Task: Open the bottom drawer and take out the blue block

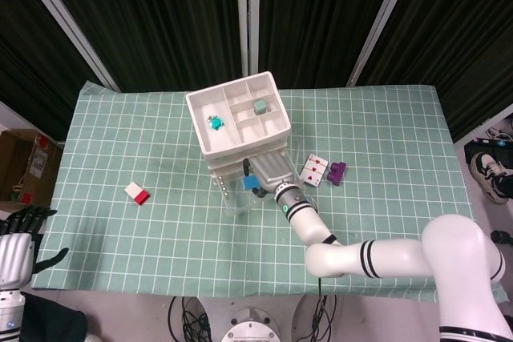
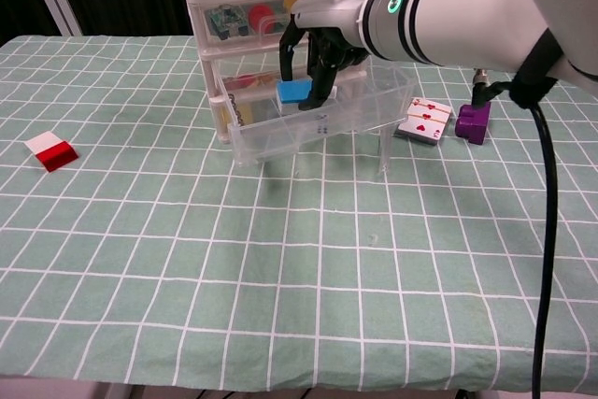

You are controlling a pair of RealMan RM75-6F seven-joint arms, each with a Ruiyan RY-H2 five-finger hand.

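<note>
A white drawer unit [image 2: 280, 7] stands at the back middle of the table, its clear bottom drawer [image 2: 322, 123] pulled out toward me. My right hand [image 2: 316, 49] pinches the blue block [image 2: 295, 92] and holds it inside the open drawer. In the head view the blue block [image 1: 249, 182] shows at the front of the unit [image 1: 239, 118], beside my right hand [image 1: 268, 172]. My left hand [image 1: 18, 234] hangs off the table's near left edge, fingers apart, holding nothing.
A red and white block [image 2: 51, 151] lies at the left. Playing cards [image 2: 428, 120] and a purple block [image 2: 473, 121] lie right of the drawer. The upper drawers hold small coloured items. The unit's top tray [image 1: 210, 143] holds a teal piece [image 1: 215, 122] and a grey cube [image 1: 260, 107].
</note>
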